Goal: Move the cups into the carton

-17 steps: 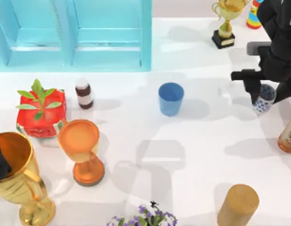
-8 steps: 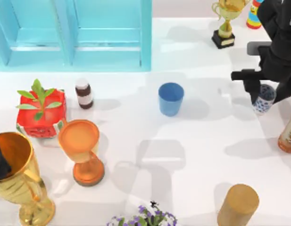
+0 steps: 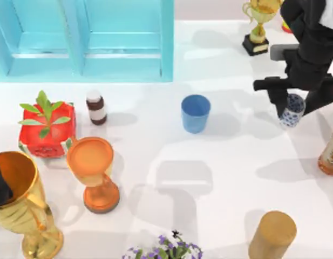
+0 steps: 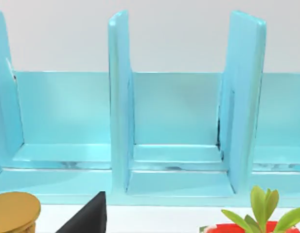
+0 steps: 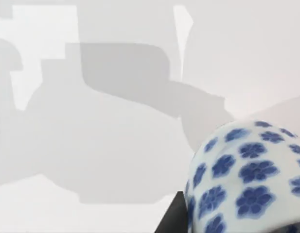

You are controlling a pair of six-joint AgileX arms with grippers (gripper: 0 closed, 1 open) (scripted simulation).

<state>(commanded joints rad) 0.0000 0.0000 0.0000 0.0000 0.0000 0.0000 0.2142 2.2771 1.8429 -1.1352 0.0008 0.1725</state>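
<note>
**Patterned cup in my right arm's hold, carton far across the desk**

My right gripper (image 3: 293,105) sits at the desk's (image 3: 220,162) right side with its fingers closed around the white patterned cup (image 3: 292,110) — glossy, blue flowers on white, upright between the dark fingers. I judge it lifted, not resting. The carton (image 3: 85,40), a pale-blue box with stiff dividers forming open bays, lies well to the left at the far edge, so the carry runs leftward and away from me. The blue cup (image 3: 195,113) — plain, matte, tapered, mouth up — stands alone mid-desk between the held cup and the carton. My left arm is parked at the left edge beside the gold goblet (image 3: 20,205); I cannot tell its fingers' state.
</note>
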